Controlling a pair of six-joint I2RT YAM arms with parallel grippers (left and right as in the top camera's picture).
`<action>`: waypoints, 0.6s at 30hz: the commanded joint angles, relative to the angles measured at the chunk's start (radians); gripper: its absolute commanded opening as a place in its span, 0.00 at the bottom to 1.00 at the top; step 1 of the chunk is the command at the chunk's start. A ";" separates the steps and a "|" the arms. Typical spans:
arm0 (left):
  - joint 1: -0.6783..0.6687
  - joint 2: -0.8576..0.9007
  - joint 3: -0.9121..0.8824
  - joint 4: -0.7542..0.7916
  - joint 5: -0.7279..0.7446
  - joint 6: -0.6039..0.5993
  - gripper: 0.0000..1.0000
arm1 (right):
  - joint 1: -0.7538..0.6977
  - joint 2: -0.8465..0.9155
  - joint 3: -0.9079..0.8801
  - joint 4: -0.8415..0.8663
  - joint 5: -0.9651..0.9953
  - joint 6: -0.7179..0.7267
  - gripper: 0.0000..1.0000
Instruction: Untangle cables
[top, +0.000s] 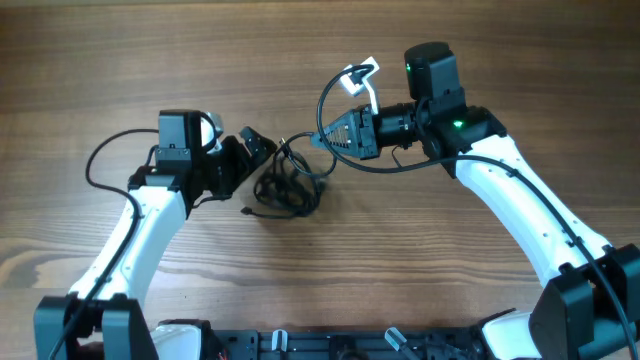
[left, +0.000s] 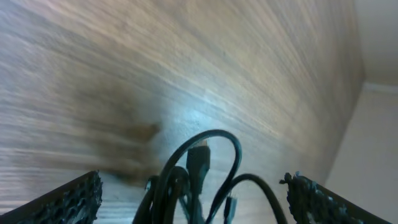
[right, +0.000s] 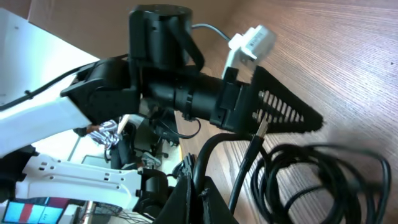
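**Cables bunched between the two arms at mid-table**

The cables (top: 288, 185) hung in a knotted clump above the table (top: 100, 60), just beside the left gripper (top: 258, 145). One strand reached up and right toward the right gripper (top: 325, 135).

In the left wrist view, the left gripper (left: 193, 186) had its fingers (left: 71, 199) spread wide. The cables (left: 199, 165) arched up in loops in the gap between them, with a small plug end showing among the loops. Whether either finger touched a cord could not be told.

In the right wrist view, the cables (right: 311, 168) hung in loose loops below the left gripper's meshed finger (right: 280, 112), with a plug tip right at its lower edge. The right claw's own fingers showed only as dark shapes at the bottom edge, with a strand rising beside them. It was closed, but whether it was pinching a cord could not be told.
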 joint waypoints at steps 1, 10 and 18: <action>0.004 0.025 -0.005 -0.014 0.123 -0.026 0.96 | -0.002 -0.019 0.026 0.005 -0.020 0.000 0.04; 0.004 0.049 -0.005 -0.079 0.163 -0.026 1.00 | -0.002 -0.019 0.026 0.034 -0.016 0.032 0.04; 0.003 0.225 -0.005 0.010 0.289 -0.027 0.77 | -0.002 -0.019 0.026 0.050 -0.035 0.052 0.04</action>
